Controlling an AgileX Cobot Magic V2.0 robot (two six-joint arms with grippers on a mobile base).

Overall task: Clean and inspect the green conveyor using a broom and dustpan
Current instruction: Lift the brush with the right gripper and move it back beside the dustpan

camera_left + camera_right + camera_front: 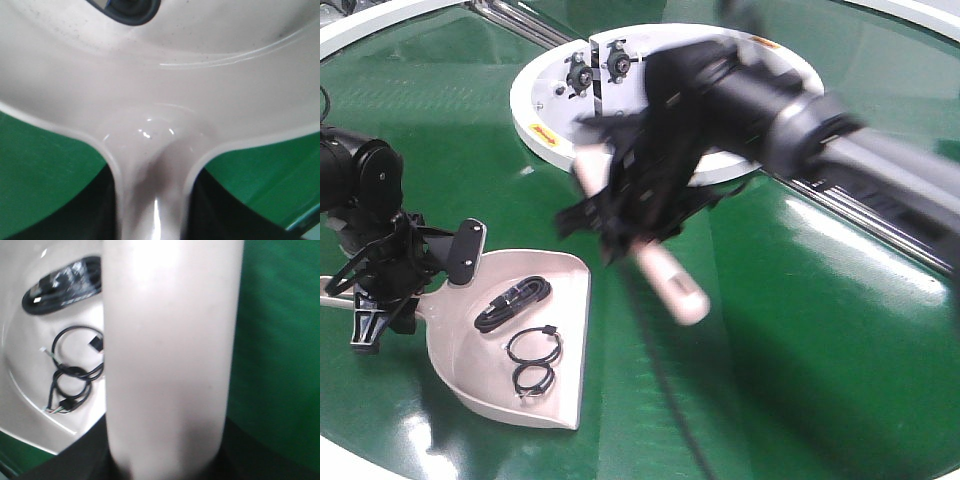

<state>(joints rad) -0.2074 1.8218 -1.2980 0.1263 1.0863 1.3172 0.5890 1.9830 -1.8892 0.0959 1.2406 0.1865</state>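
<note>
The green conveyor (820, 330) fills the view, with its white ring (535, 110) at the far side. The dustpan (455, 365) lies flat on the belt near the near left edge. Its wide flat mouth faces right and its handle points left. Inside it are a black cable bundle (512, 302) and two small cable loops (535, 362).

The left tool (395, 290) is at the dustpan's handle. In the left wrist view its dark fingers (210, 210) sit tight on both sides of the handle, so it looks closed on it.

The right tool (640, 215) is over the middle of the belt, between the white ring and the near edge. It is blurry. It is closed around the broom (670, 285), which sticks out at a slant. One beige end points toward the near right side, just right of the dustpan's mouth. I cannot tell if the broom touches the belt. In the right wrist view the broom is a big beige bar, with the dustpan and its cables to the left of it.
</note>
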